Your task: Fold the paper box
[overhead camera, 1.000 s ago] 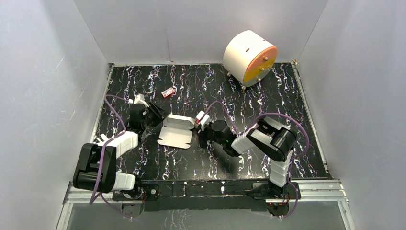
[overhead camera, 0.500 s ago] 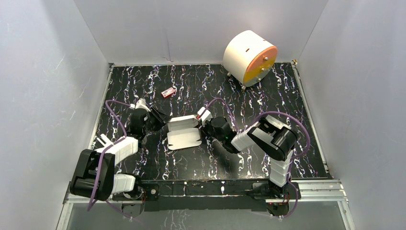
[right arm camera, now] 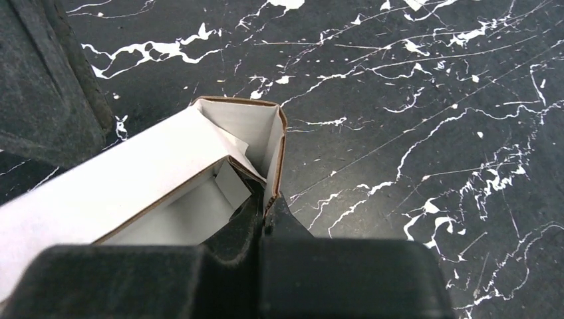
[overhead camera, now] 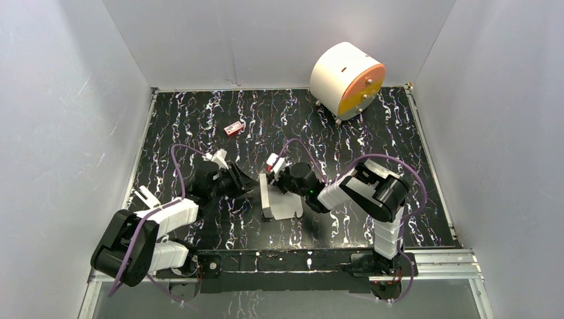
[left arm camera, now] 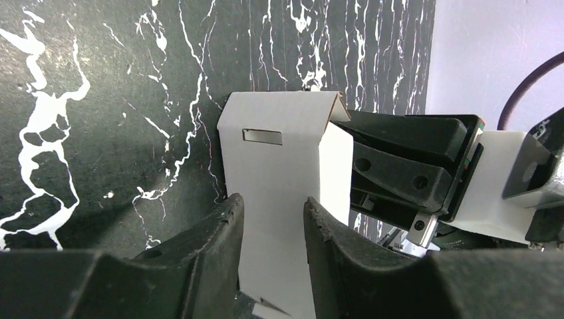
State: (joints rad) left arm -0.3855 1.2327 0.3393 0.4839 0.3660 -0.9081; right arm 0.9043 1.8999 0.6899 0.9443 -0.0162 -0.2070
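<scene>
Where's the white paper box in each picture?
Top external: the paper box is just below the middle of the picture.
Left wrist: paper box in the centre, running down to the bottom edge.
Right wrist: paper box in the left half, slanting up to the middle.
Shared landmark: the black table with white veins.

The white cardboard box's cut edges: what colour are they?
Brown, edging the white cardboard box, clearest in the right wrist view.

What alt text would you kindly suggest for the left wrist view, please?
A white paper box panel with a small slot is framed between the left gripper's parted black fingers. The right gripper's black fingers meet its right edge, over a black table veined with white.
</scene>
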